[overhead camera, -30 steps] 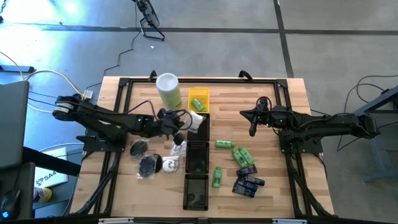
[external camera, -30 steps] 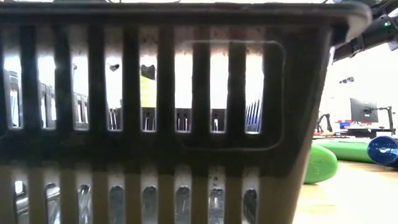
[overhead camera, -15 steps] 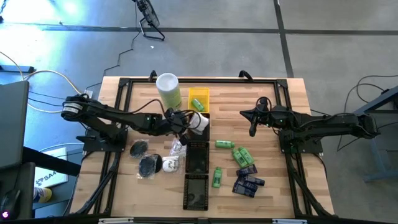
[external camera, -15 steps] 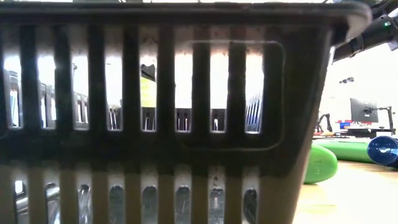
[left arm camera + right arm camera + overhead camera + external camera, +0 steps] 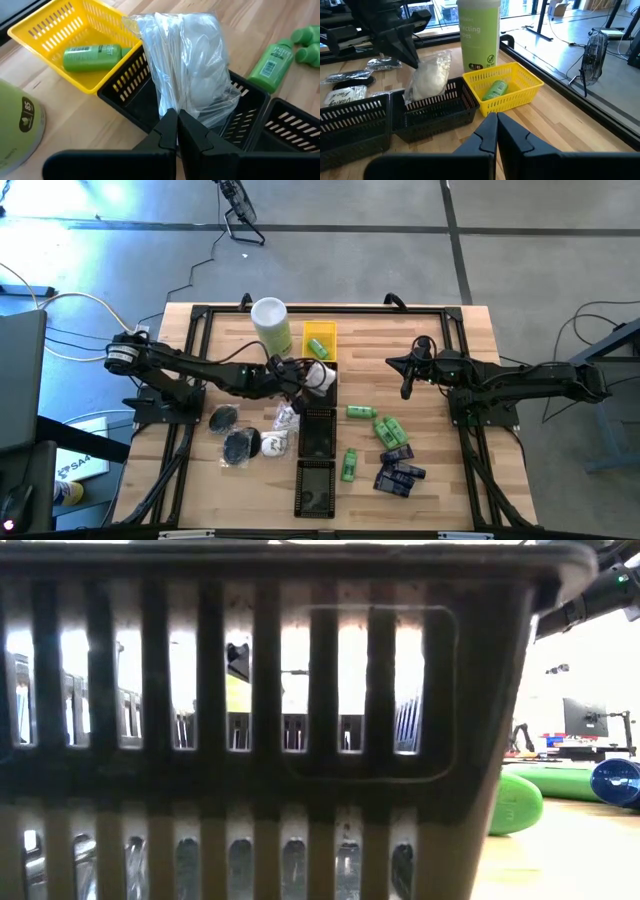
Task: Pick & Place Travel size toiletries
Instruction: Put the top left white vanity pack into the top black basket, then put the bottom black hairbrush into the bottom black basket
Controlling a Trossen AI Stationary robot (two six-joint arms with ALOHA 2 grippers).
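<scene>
The wooden table (image 5: 450,340) carries a tall pale-green canister (image 5: 271,326) at the back, next to a yellow basket (image 5: 318,340) with one green bottle (image 5: 91,52) lying inside. A row of black baskets (image 5: 317,450) runs toward the front. The left gripper (image 5: 303,377) is clenched on a clear-wrapped white piece (image 5: 192,67), holding it over the black basket (image 5: 240,117) nearest the yellow one. The right gripper (image 5: 407,380) hangs closed and empty over bare wood at the right. More green bottles (image 5: 385,428) and dark blue bottles (image 5: 398,473) lie right of the baskets; black pucks (image 5: 232,432) lie left.
</scene>
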